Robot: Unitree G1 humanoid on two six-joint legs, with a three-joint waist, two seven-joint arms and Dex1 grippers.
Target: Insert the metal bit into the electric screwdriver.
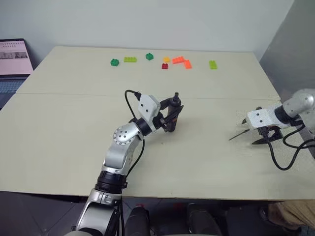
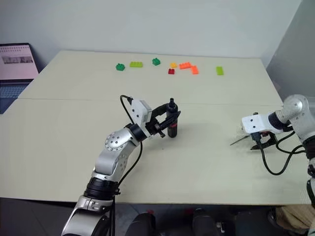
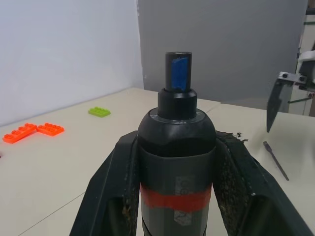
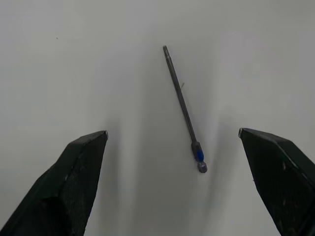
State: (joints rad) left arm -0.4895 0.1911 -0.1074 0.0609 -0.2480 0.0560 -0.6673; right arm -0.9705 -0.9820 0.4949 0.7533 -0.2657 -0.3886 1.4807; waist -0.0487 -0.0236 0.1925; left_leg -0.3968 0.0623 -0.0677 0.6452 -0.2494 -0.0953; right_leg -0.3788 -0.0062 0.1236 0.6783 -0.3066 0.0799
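The electric screwdriver point(image 1: 172, 112) is held upright over the middle of the table, black with a red band point(image 3: 176, 200) and a blue-marked socket on top. My left gripper point(image 1: 171, 115) is shut on its body, one finger point(image 3: 110, 187) on each side. The metal bit point(image 4: 183, 105), a thin dark rod with a blue mark near one end, lies flat on the table at the right point(image 1: 237, 135). My right gripper point(image 4: 172, 132) hangs just above it, pointing down and open, with the bit lying between the two fingertips and touching neither.
Several coloured toy bricks point(image 1: 181, 61) lie in a row along the table's far side. A laptop point(image 1: 12, 61) sits off the far left corner. The table's right edge point(image 1: 275, 91) runs close to the right arm, whose cable point(image 1: 288, 162) loops over the tabletop.
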